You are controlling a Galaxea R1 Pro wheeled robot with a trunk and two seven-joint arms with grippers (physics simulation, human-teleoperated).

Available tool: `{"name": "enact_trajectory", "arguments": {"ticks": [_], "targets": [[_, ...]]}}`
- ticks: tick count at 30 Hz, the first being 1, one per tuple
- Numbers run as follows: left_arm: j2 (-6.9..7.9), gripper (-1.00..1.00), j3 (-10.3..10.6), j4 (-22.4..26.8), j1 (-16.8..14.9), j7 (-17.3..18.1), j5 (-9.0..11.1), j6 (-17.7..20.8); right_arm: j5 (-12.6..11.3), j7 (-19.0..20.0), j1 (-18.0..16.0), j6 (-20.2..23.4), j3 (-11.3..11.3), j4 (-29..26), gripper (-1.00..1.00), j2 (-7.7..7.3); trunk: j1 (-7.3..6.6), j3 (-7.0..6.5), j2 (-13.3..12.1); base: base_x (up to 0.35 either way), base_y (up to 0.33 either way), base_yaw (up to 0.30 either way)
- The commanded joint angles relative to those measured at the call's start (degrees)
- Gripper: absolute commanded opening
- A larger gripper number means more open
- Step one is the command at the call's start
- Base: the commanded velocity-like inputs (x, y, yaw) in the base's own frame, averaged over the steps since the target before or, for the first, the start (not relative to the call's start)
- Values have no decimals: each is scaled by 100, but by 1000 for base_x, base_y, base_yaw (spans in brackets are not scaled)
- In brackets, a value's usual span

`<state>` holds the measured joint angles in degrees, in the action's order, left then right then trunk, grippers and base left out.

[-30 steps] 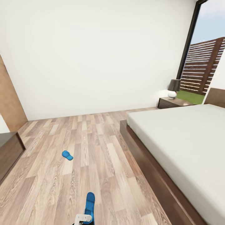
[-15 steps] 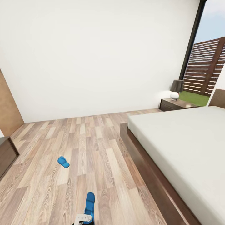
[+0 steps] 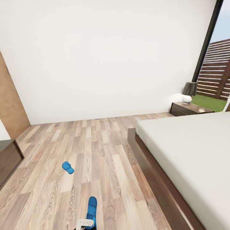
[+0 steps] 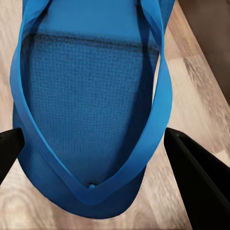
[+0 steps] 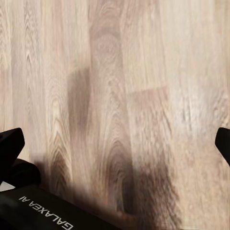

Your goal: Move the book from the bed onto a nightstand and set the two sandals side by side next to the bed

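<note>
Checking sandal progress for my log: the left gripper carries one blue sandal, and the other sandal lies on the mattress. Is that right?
Not quite. The left gripper does carry one blue sandal, but the other sandal lies on the wooden floor, well apart from the bed, not on the mattress. The head view shows this.

One blue sandal (image 3: 68,167) lies on the floor, another (image 3: 91,208) apparently held

- This is a bedroom in a home.
- A large bed (image 3: 191,153) stands on the wooden floor (image 3: 95,150).
- A nightstand (image 3: 188,108) carries a lamp (image 3: 189,92).
</note>
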<state>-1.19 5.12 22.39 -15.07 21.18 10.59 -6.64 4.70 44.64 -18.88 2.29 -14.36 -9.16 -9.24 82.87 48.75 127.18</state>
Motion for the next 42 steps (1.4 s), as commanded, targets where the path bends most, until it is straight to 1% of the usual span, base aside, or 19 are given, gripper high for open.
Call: {"name": "enact_trajectory", "arguments": {"ticks": [1, 16, 29, 42], "targets": [[5, -100, 42, -7, -4, -8, 57, -22, 49, 27, -2, 25, -49, -7, 100, 2, 2, 6, 2, 301, 0, 3], [5, -100, 42, -7, -4, -8, 57, -22, 57, 27, -2, 24, -50, -7, 100, 2, 2, 6, 2, 299, 0, 8], [5, -100, 42, -7, -4, -8, 57, -22, 57, 27, -2, 22, -49, -7, 100, 2, 2, 6, 2, 30, 0, 246], [5, -100, 42, -7, -4, -8, 57, -22, 57, 27, -2, 22, -49, -7, 100, 2, 2, 6, 2, 288, 0, 27]]}}
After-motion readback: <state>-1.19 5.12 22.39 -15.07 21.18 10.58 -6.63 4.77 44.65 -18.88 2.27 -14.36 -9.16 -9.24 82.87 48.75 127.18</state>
